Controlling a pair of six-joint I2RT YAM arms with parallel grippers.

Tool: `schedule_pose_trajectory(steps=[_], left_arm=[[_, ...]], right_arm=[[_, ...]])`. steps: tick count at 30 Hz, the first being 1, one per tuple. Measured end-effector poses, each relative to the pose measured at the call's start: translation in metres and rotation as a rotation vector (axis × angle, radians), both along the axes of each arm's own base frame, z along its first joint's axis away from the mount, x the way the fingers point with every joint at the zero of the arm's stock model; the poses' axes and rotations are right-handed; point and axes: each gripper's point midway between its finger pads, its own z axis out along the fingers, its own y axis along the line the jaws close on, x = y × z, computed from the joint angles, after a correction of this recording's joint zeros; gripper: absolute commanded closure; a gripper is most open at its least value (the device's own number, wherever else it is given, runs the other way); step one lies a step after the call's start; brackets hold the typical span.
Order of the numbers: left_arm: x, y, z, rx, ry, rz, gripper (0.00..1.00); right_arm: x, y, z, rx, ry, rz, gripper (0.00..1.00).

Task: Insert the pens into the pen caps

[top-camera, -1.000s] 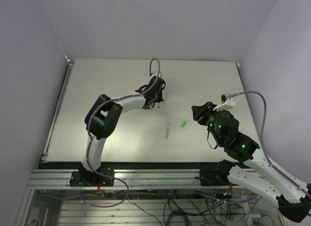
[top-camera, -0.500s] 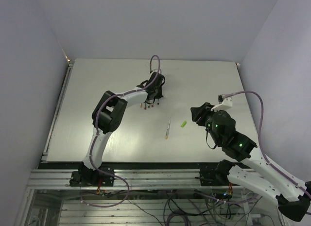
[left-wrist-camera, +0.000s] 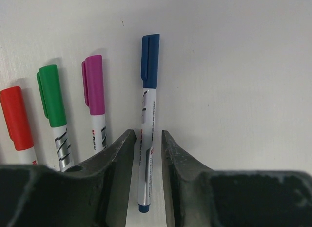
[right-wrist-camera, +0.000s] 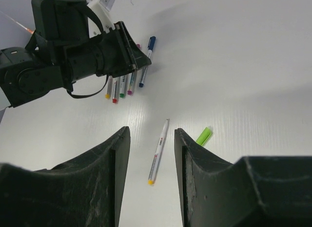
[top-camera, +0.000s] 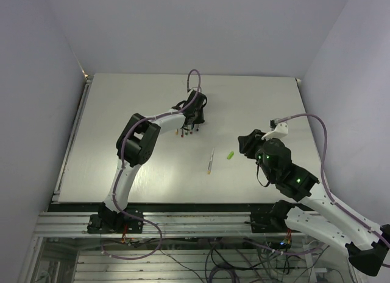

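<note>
The left gripper (left-wrist-camera: 147, 139) reaches out to the far middle of the table (top-camera: 122, 100). Its two fingers stand on each side of the blue pen (left-wrist-camera: 147, 107) with a thin gap on both sides, so it has let go and holds nothing. The blue pen lies flat on the table with its blue cap (left-wrist-camera: 150, 61) on, at the end away from the wrist. In the left wrist view, a pink pen (left-wrist-camera: 95, 100), a green pen (left-wrist-camera: 53, 107) and a red pen (left-wrist-camera: 17, 124) lie to its left. All have caps on, and they lie side by side in a row, not touching (the right wrist view shows one more, a yellow pen (right-wrist-camera: 107, 93), at the end of that row). The right gripper (right-wrist-camera: 151, 133) hangs above the right side of the table, its fingers spread apart with nothing in between. Below it, near the middle of the table, lies a bare pen (right-wrist-camera: 159, 151) with no cap and a yellowish end nearest the camera. A light green cap (right-wrist-camera: 204, 136) lies just beside it on the right, not touching it.
</note>
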Motion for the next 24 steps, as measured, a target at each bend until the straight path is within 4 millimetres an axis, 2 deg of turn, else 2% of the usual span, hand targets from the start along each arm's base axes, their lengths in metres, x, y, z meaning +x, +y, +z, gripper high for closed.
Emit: schedule_pose_trajectory(steps=[5, 7, 10, 12, 14, 18, 21, 24], left_arm=[[0.0, 0.0, 0.005, -0.005, -0.004, 0.001, 0.6], [0.001, 0.0, 0.013, -0.012, -0.014, 0.001, 0.6], [0.001, -0.001, 0.035, -0.034, -0.044, -0.002, 0.59], [-0.002, 0.0, 0.058, -0.058, -0.074, -0.005, 0.59], [-0.008, 0.003, 0.081, -0.085, -0.103, -0.013, 0.59], [-0.03, 0.01, 0.11, -0.125, -0.142, -0.032, 0.59], [-0.053, 0.016, 0.11, -0.127, -0.14, -0.051, 0.59], [-0.089, 0.015, 0.088, -0.091, -0.097, -0.099, 0.59]], right_arm=[[0.001, 0.001, -0.003, -0.007, 0.007, -0.001, 0.59], [0.002, 0.0, -0.003, -0.008, 0.006, -0.007, 0.54], [0.004, -0.003, -0.001, 0.0, 0.0, -0.032, 0.49], [0.005, -0.006, -0.001, 0.01, -0.004, -0.059, 0.43], [0.007, -0.01, -0.001, 0.017, -0.006, -0.089, 0.41], [0.015, -0.015, -0.013, -0.02, 0.036, -0.16, 0.4], [0.026, -0.017, -0.029, -0.073, 0.107, -0.206, 0.41], [0.04, -0.024, -0.051, -0.115, 0.194, -0.25, 0.43]])
